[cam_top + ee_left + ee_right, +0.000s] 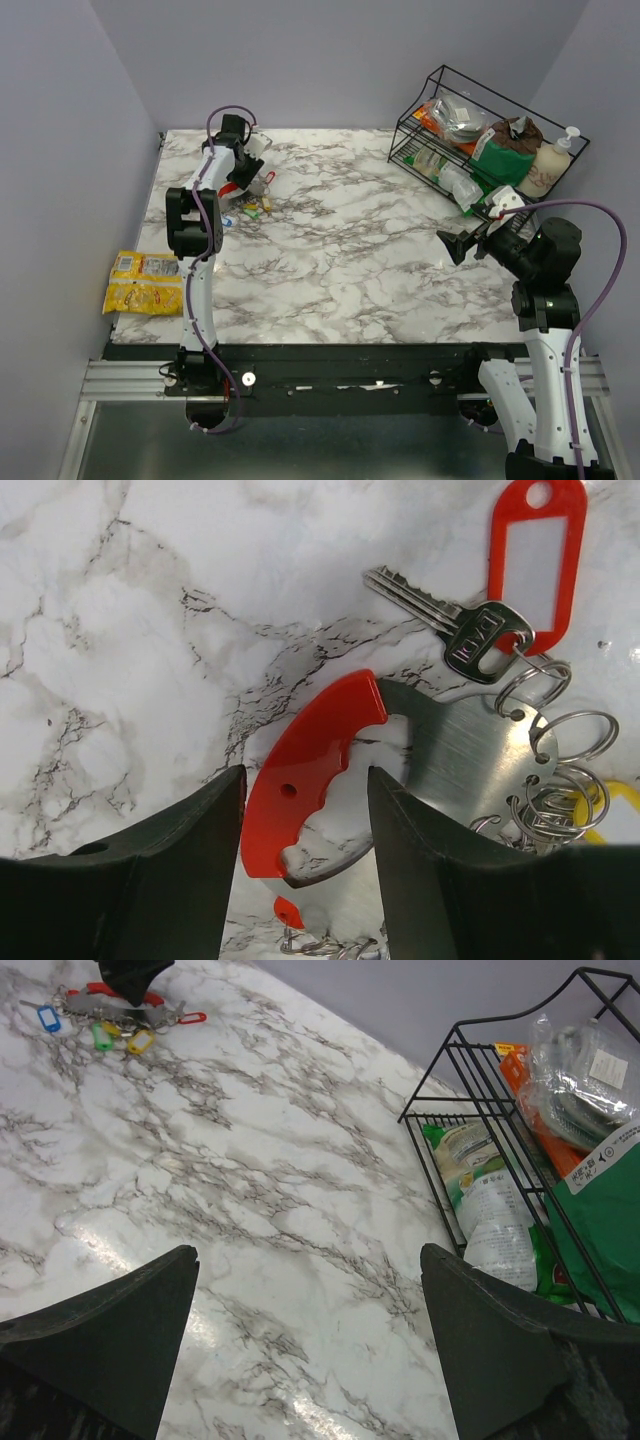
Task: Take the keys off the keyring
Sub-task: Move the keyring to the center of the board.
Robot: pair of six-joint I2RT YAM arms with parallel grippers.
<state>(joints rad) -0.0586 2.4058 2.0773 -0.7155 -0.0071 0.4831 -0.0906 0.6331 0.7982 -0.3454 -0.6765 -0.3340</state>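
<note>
Far left: a yellow snack packet (145,283) lies on the left edge of the marble table (380,260), beside the left arm. We see that arm reaching to the far left part of the table, with the left gripper (306,771) pointing down over the keyring (440,750). In the left wrist view its fingers (180,870) are spread and stand on either side of the keyring's red curved part. The left finger is at the red edge, while bare marble shows between the red part and the right finger, so we record no pinch. The keyring lies flat on the table, its grey metal half running off to the right, partly behind the right finger. Several split rings (560,770) hang from the metal half. One carries a silver key (440,615) and a red tag (537,550), both flat on the marble just beyond the keyring, and a yellow tag (612,810) shows at the frame edge. From the right wrist view we note the keys (110,1030) in one cluster with blue, green, yellow and red tags. Right side: the right gripper (307,1252) hangs over the table well apart from the cluster, fingers wide apart and holding nothing. Beyond it, in the far right corner, stands a black wire basket (512,105) of packets with a pump bottle (550,165).
</note>
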